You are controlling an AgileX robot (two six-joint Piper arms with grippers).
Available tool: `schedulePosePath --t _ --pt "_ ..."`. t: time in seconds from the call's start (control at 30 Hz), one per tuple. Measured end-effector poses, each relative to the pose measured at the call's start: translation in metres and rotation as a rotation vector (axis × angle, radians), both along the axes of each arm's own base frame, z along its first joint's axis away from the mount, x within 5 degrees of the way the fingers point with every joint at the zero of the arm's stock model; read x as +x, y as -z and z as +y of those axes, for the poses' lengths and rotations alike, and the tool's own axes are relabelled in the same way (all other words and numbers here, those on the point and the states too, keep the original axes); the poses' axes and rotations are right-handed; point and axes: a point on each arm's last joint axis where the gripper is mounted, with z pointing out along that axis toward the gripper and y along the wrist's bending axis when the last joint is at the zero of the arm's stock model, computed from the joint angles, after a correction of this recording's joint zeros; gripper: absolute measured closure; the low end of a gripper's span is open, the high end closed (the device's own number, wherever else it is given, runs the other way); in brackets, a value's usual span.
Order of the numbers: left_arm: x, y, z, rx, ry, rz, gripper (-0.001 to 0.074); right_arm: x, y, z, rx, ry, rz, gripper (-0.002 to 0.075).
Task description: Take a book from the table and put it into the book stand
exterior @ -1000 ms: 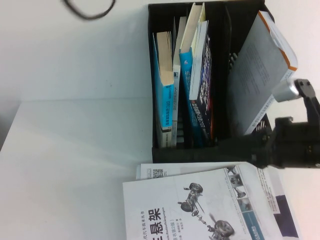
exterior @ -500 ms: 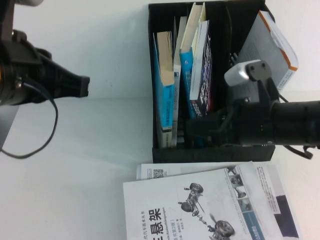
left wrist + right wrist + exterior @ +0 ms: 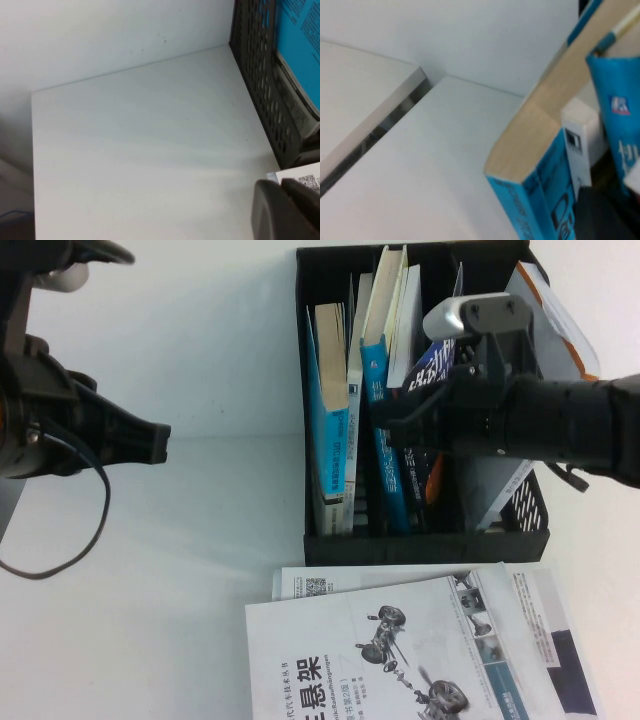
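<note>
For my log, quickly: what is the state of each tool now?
Left tool: above the table's left side, cannot be told.
Right tool: over the book stand, cannot be told.

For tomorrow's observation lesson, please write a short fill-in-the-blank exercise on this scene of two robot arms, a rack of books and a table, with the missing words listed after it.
1. The black book stand holds several books standing ____.
2. The right gripper reaches over the ____, by the navy book.
3. The left gripper hovers over the bare ____, holding nothing.
4. The white book with the mechanical drawing lies ____ on the table before the stand.

Missing words: upright; book stand; table; flat
</note>
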Motion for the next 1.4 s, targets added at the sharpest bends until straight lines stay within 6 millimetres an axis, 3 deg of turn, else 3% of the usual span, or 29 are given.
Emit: schedulePosePath --t 0.2,0.4,0.7,0.87,1.07,1.17,1.3,1.4 --pt "0.000 0.000 0.000 0.001 -0.004 -0.003 0.0737 -0.006 -0.017 0.000 0.007 -0.044 -0.046 0.0731" --pt "0.000 0.000 0.000 0.000 -0.005 0.002 0.0737 -0.025 -0.054 -0.008 -0.007 -0.063 -0.153 0.0731" --pt "-0.008 0.007 -0.006 -0.128 0.093 -0.068 0.0737 -0.085 -0.129 -0.037 -0.067 -0.085 -0.342 0.0731" --pt "-0.024 0.027 -0.004 -0.241 0.184 -0.147 0.0737 -0.121 -0.149 -0.061 -0.164 -0.047 -0.315 0.0731" --pt "-0.038 0.065 -0.002 -0.320 0.230 -0.128 0.0737 -0.149 -0.146 -0.097 -0.348 0.141 -0.161 0.0731" --pt "-0.040 0.080 -0.005 -0.364 0.246 -0.104 0.0737 -0.170 -0.147 -0.116 -0.333 0.259 -0.165 0.0731" --pt "-0.040 0.084 -0.008 -0.397 0.261 -0.105 0.0737 -0.208 -0.138 -0.136 -0.282 0.315 -0.215 0.0731" --pt "-0.040 0.082 -0.008 -0.410 0.269 -0.121 0.0737 -0.233 -0.113 -0.148 -0.258 0.331 -0.219 0.0731"
